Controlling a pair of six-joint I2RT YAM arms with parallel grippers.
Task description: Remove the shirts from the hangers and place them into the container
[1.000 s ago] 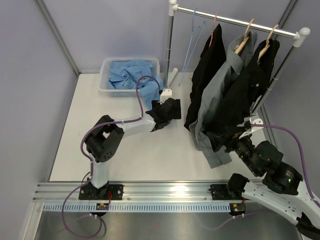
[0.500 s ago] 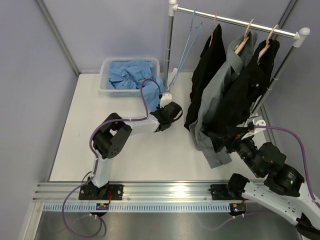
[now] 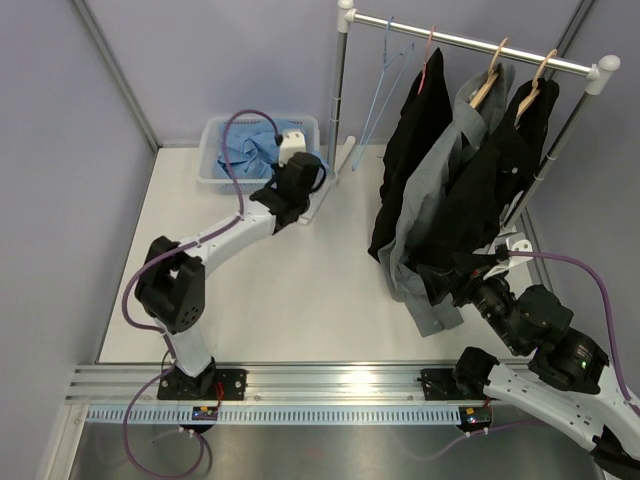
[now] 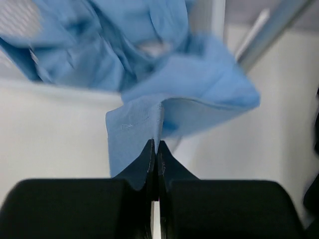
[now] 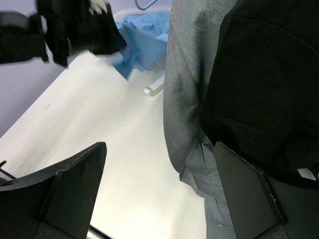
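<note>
L gripper is clamped tight on a fold of the blue shirt, fingers fully together with cloth pinched between the tips. The rest of that shirt lies bunched in the basket, at the desk's far edge, left of the rail post. The pinched part spills over the basket's near-right corner.

R gripper is spread wide and holds nothing, near the desk's right edge, by the grey shirt's hem.

Grey shirt & 2 black shirts hang on the rail: 1 black on the pink hanger, the others on wood hangers. Blue hanger hangs bare.
</note>
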